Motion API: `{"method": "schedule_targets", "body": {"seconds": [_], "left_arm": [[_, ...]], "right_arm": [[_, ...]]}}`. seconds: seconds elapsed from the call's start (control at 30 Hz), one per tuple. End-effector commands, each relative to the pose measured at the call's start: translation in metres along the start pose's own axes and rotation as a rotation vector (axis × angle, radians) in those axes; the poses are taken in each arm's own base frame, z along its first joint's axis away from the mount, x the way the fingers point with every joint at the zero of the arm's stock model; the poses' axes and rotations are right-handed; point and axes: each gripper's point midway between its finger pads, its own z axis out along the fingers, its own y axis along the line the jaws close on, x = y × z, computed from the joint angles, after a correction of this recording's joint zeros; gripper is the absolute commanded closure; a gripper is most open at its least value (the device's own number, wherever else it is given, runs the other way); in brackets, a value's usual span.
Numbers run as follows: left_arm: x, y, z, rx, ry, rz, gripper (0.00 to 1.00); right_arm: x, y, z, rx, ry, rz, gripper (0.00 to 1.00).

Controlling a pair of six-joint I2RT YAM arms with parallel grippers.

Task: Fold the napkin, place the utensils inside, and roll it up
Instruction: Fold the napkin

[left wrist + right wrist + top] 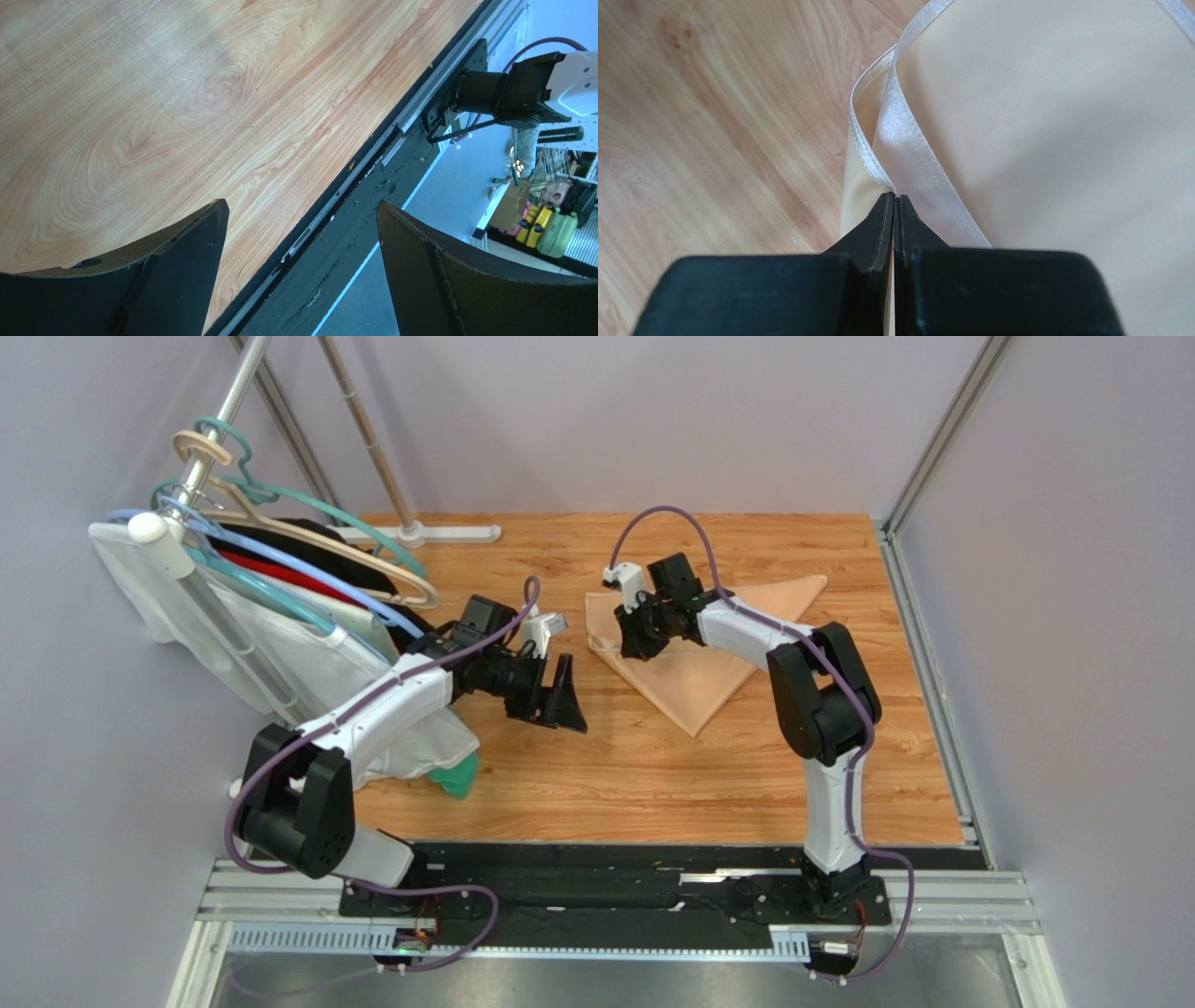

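The pale peach napkin (701, 679) lies on the wooden table (631, 756), folded into a rough triangle that points toward the near edge. My right gripper (627, 641) is at its left corner. In the right wrist view the jaws of that gripper (894, 198) are pressed together, with the stitched hem of the napkin (1053, 126) pinched at their tips and lifted into a small fold. My left gripper (556, 695) hovers over bare wood to the left of the napkin; its fingers (210, 231) stand wide apart with nothing between them. The utensils are out of view.
A clothes rack (211, 462) with hangers and white, red and black garments fills the left side, and its base (449, 532) rests at the table's back. A green item (456, 781) lies under the left arm. A black rail (393, 147) borders the near edge.
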Motion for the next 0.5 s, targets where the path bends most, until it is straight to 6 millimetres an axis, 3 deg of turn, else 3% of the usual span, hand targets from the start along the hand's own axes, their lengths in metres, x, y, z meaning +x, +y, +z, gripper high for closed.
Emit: {"method": "schedule_targets", "body": {"seconds": [0.0, 0.47], "left_arm": [[-0.008, -0.002, -0.006, 0.022, -0.026, 0.000, 0.13], [-0.007, -0.004, -0.006, 0.030, -0.025, -0.001, 0.13]], "right_arm": [[-0.045, -0.016, -0.021, 0.099, -0.119, -0.043, 1.00], [-0.038, -0.045, -0.019, 0.212, -0.092, 0.002, 1.00]]}}
